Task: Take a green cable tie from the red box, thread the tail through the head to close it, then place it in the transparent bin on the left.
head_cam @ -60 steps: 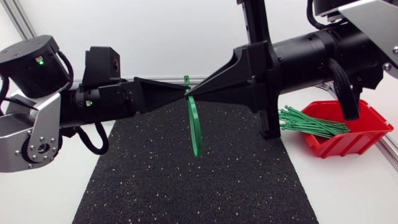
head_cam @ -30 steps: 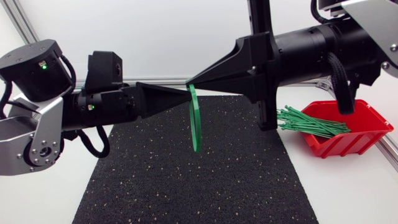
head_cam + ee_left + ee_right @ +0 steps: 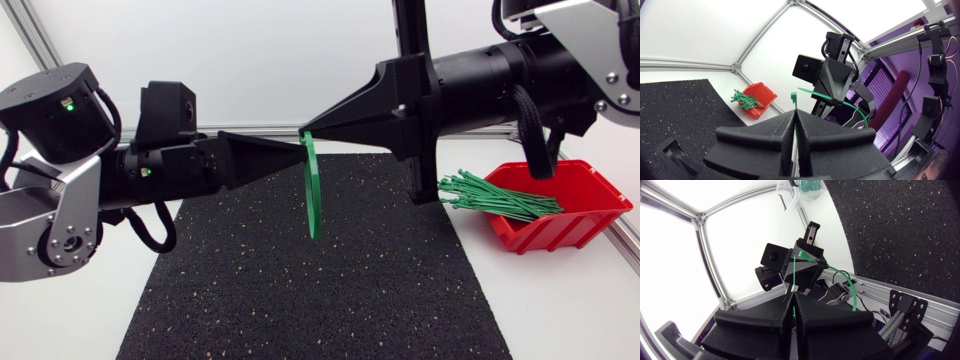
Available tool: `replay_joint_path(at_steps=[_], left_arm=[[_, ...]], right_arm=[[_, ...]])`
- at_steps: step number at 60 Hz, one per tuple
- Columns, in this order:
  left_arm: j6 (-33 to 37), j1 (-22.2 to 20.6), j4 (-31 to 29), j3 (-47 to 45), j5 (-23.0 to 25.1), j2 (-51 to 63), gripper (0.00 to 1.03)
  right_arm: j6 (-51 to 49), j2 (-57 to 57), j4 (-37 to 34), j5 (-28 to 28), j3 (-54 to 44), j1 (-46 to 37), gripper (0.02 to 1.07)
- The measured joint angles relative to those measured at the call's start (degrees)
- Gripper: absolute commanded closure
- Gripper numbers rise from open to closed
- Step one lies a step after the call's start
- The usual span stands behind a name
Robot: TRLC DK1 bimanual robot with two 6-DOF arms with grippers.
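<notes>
1. Head view: the left gripper enters from the left edge and the right gripper from the right edge. Their tips meet just above the centre of the frame. Each has its fingers pressed together on the green cable tie. The tie's loop hangs from the tips over the black mat without touching it. At the right edge, the red box sits on the white table, and a bundle of green cable ties sticks out over its left rim.
2. Left wrist view: this gripper's fingers are closed to a thin seam. The tie's head shows just ahead of their tips, and the strap runs on to the right gripper facing it. The red box lies well beyond, past the mat's corner.
3. Right wrist view: this gripper's fingers are also together. The green strap comes out from between their tips and runs ahead to the left gripper's tip, with the rest of the loop arcing beside it. The transparent bin, with green ties inside, stands far off, just beside the mat's edge.
</notes>
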Motion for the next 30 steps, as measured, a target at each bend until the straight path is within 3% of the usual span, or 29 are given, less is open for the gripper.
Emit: replay_joint_path(at_steps=[30], left_arm=[[-0.2,1.1,0.0,0.0,0.0,0.2,1.0]], right_arm=[[0.0,0.0,0.0,0.0,-0.8,0.0,1.02]])
